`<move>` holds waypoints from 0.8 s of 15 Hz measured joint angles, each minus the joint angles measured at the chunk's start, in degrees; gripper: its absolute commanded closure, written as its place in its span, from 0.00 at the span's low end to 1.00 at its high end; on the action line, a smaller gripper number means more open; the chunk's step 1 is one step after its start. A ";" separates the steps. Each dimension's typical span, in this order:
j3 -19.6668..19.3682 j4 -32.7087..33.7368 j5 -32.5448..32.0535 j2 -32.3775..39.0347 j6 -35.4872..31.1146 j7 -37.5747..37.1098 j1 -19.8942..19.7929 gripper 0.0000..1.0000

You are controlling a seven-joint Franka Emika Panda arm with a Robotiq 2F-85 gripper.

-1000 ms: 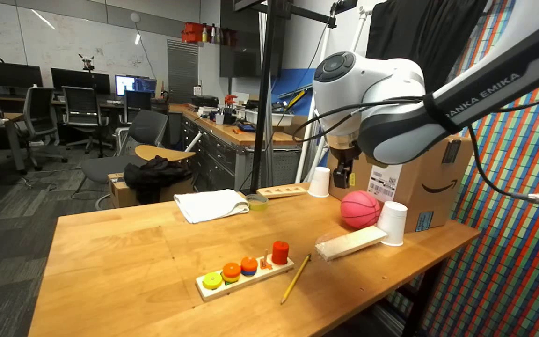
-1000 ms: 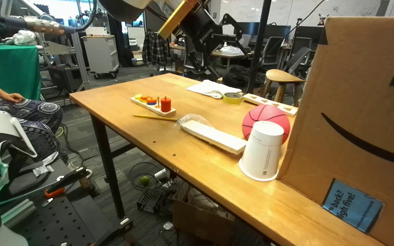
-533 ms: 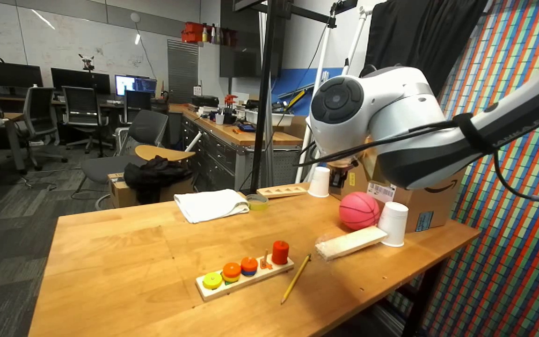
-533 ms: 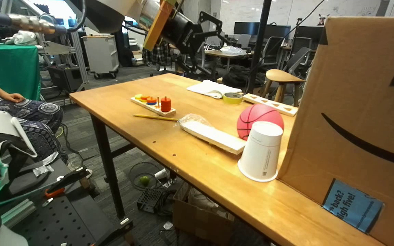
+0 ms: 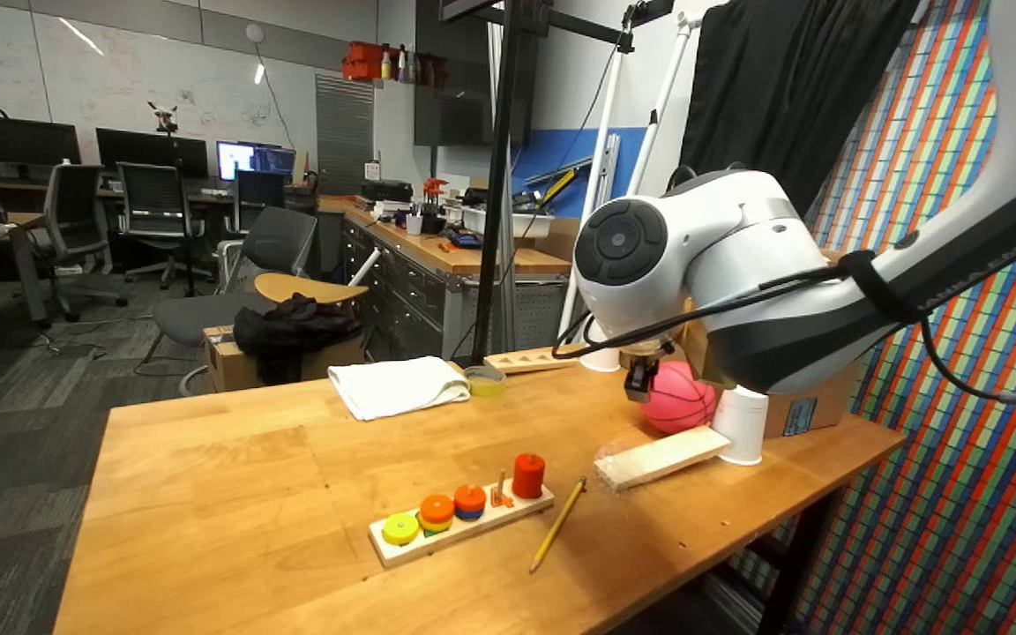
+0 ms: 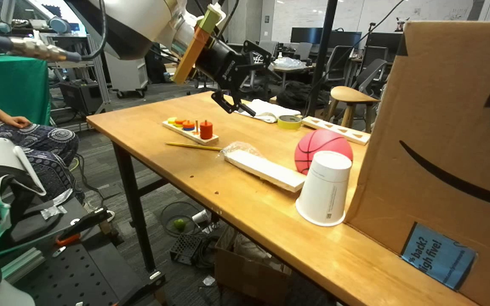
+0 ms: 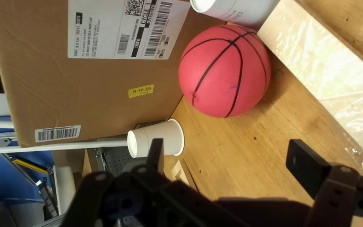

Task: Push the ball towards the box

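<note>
The pink ball (image 5: pixel 683 404) with black lines rests on the table beside the cardboard box (image 5: pixel 815 407). In an exterior view the ball (image 6: pixel 319 142) is partly behind a white cup, with a narrow gap to the box (image 6: pixel 449 123). In the wrist view the ball (image 7: pixel 225 72) lies ahead of the jaws, close to the box face (image 7: pixel 90 91); contact cannot be told. My gripper (image 6: pixel 264 95) is open and empty, above the table and apart from the ball. Its fingers are wide apart in the wrist view (image 7: pixel 225 142). The gripper (image 5: pixel 640 388) overlaps the ball's edge in an exterior view.
An upside-down white cup (image 6: pixel 325 191) and a wooden block (image 6: pixel 266 170) stand close to the ball. Another cup (image 7: pixel 165 137) stands by the box. A ring stacker (image 5: pixel 464 516), pencil (image 5: pixel 558 525), tape roll (image 5: pixel 485 381), white cloth (image 5: pixel 398 388) and slotted board (image 5: pixel 533 361) lie around.
My gripper has lowered and tilted towards the table. The ball has shifted slightly away from the box, between one second and half a second ago. The nearby cup has shifted very slightly.
</note>
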State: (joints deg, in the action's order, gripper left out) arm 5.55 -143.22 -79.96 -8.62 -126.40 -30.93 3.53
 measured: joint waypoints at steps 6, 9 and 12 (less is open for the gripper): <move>-0.82 1.92 0.19 4.39 0.07 -2.20 -0.11 0.00; -1.87 3.81 0.19 6.69 0.07 -2.37 -0.55 0.00; -2.98 5.89 0.19 9.43 0.07 -2.37 -1.15 0.00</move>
State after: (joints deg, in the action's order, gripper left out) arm 2.57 -137.33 -79.77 0.81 -126.32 -33.30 2.37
